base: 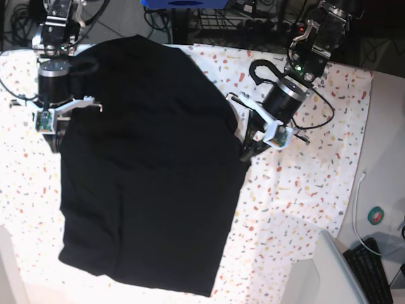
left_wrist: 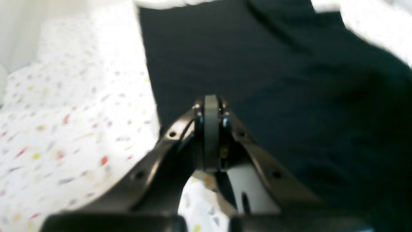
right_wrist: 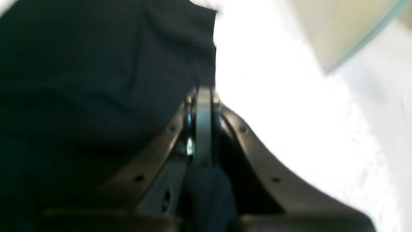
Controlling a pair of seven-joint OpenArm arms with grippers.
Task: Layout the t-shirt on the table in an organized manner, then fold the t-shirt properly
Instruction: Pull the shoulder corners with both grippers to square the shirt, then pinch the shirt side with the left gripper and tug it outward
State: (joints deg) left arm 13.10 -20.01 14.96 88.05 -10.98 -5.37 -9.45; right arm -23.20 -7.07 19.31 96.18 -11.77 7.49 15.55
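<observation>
Left wrist view: the left gripper (left_wrist: 210, 106) has its jaws pressed together at the edge of the black t-shirt (left_wrist: 273, 80), which covers the right side; whether fabric is pinched is unclear (the picture is blurred). The speckled table (left_wrist: 64, 129) lies to the left.

Right wrist view: the right gripper (right_wrist: 203, 96) is clamped too, dark cloth bunched behind its tips.

Base view: the t-shirt (base: 149, 171) lies spread over the table (base: 304, 196), one gripper at each side edge.
</observation>
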